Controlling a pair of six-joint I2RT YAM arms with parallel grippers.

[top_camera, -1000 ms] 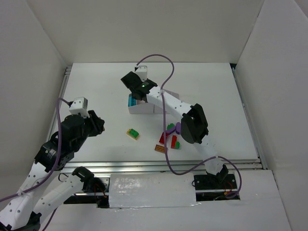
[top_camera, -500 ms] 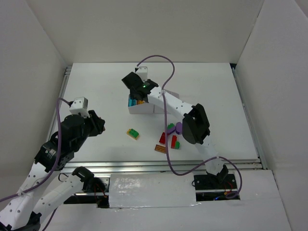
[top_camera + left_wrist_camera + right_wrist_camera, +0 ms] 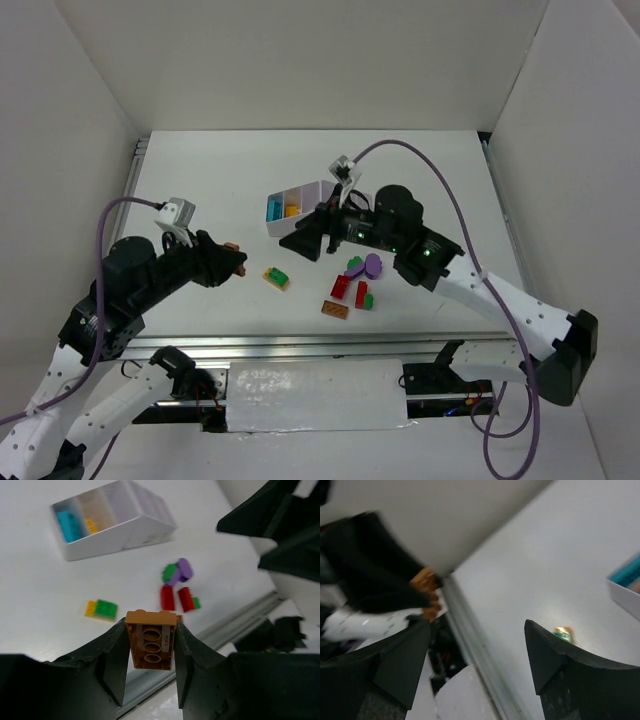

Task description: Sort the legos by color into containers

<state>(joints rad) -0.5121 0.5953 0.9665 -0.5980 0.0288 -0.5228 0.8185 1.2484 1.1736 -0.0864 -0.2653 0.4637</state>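
My left gripper (image 3: 150, 630) is shut on an orange-brown lego (image 3: 151, 640), held in the air with its hollow underside facing the camera. In the top view that gripper (image 3: 234, 264) hangs left of the loose legos. The white container tray (image 3: 322, 189) holds a light blue lego (image 3: 273, 208) and a yellow one (image 3: 291, 210). My right gripper (image 3: 300, 241) stands open and empty just in front of the tray. Loose on the table lie a yellow-green lego (image 3: 277, 277), a purple one (image 3: 373, 265), a green one (image 3: 354, 266) and red ones (image 3: 341, 286).
A flat brown piece (image 3: 334, 308) lies nearest the table's front rail (image 3: 300, 345). White walls close in the table on three sides. The right wrist view is blurred; it shows the yellow-green lego (image 3: 563, 634) and a corner of the tray (image 3: 626, 591).
The right gripper has pulled back from over the tray toward the table's middle and opened. A yellow lego now lies in the tray. The left arm has shifted right with its brick.
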